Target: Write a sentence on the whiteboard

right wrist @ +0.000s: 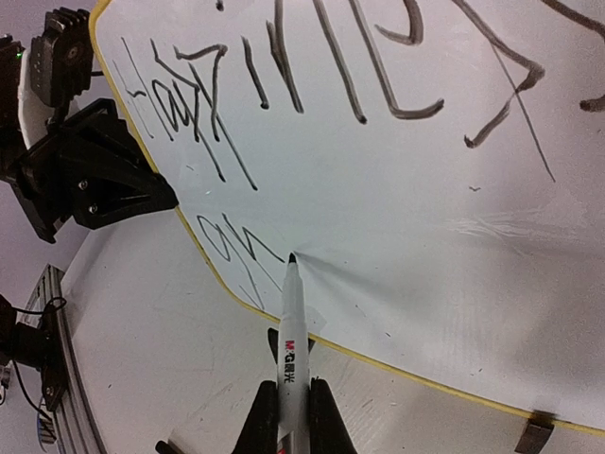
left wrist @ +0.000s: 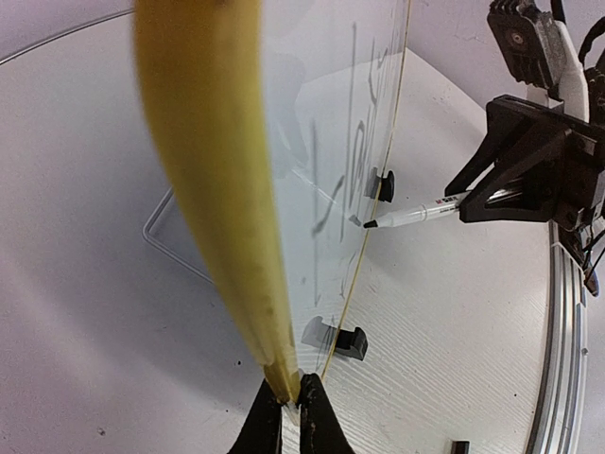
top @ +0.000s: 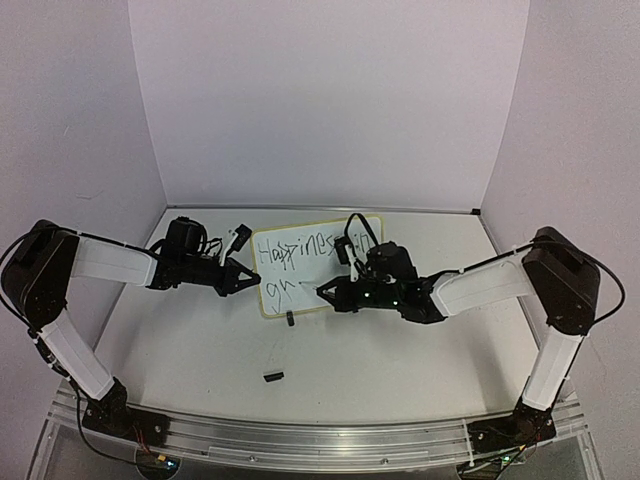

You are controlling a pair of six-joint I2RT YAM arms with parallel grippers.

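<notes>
Right tool (right wrist: 293,395) clamping M&G marker (right wrist: 291,326) at whiteboard (right wrist: 425,236), sentence (top: 300,252) "Happiness", perhaps "gr", left tool (left wrist: 291,395) pinching rim (left wrist: 227,218)

Handwritten on the whiteboard (top: 310,272) — "Happiness in", with just "gr" beneath; the marker (right wrist: 293,350) barrel carries a red "M&G" logo.

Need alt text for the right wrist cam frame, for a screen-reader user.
The right gripper holds a white, black-tipped marker with its tip on a white, yellow-rimmed whiteboard, just right of a few strokes starting a second line under a row of black handwriting. At left, the black left gripper meets the board's edge.
</notes>
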